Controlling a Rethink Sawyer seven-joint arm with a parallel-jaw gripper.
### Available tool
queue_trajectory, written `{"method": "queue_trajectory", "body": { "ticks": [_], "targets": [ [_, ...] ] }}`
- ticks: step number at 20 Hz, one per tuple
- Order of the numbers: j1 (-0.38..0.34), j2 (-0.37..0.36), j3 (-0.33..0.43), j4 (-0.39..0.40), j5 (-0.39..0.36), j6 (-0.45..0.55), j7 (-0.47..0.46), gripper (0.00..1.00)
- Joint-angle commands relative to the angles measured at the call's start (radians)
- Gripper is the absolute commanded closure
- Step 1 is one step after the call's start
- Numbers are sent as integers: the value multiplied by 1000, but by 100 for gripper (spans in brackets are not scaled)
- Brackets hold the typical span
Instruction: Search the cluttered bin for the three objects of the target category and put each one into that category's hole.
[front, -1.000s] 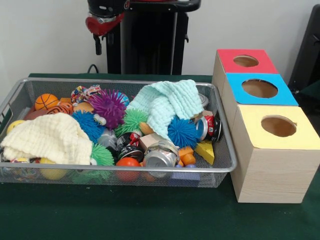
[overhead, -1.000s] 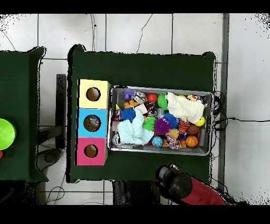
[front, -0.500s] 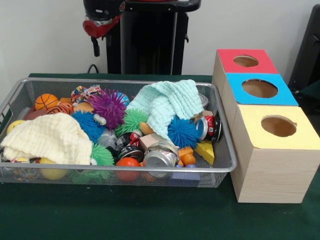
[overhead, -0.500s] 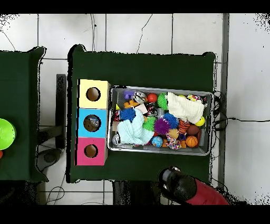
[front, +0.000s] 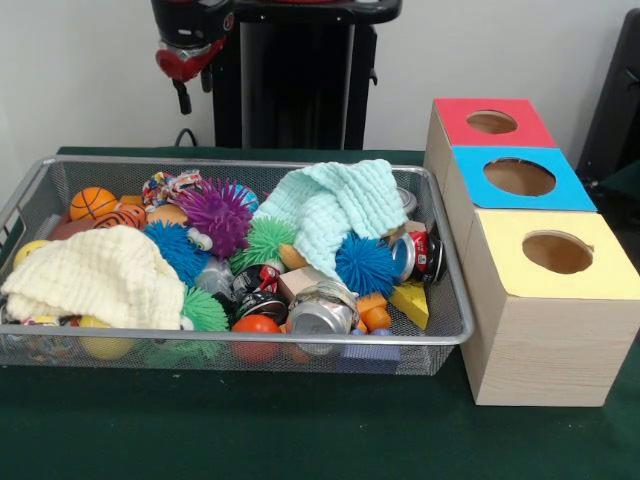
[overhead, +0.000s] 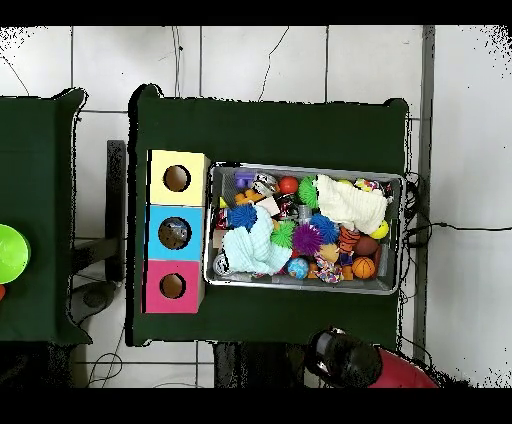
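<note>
Front view shows the tool (front: 183, 92) raised behind the wire bin (front: 440, 335), holding nothing; it is released. Cloths cover parts of the clutter, so searching likely means digging.

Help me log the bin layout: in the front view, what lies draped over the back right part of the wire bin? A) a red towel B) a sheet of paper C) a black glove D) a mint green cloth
D: the mint green cloth lies over the toys at the wire bin's back right.
</note>
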Motion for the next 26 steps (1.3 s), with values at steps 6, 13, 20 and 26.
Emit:
{"method": "queue_trajectory", "body": {
  "ticks": [6,13,20,26],
  "targets": [
    [-93,119,137,-185,-158,-120,-177,0],
    [-151,202,178,-264,-256,-169,-186,0],
    [-201,218,214,-311,-339,-146,-207,0],
    [-269,147,320,-277,-337,-51,-253,0]
  ]
}}
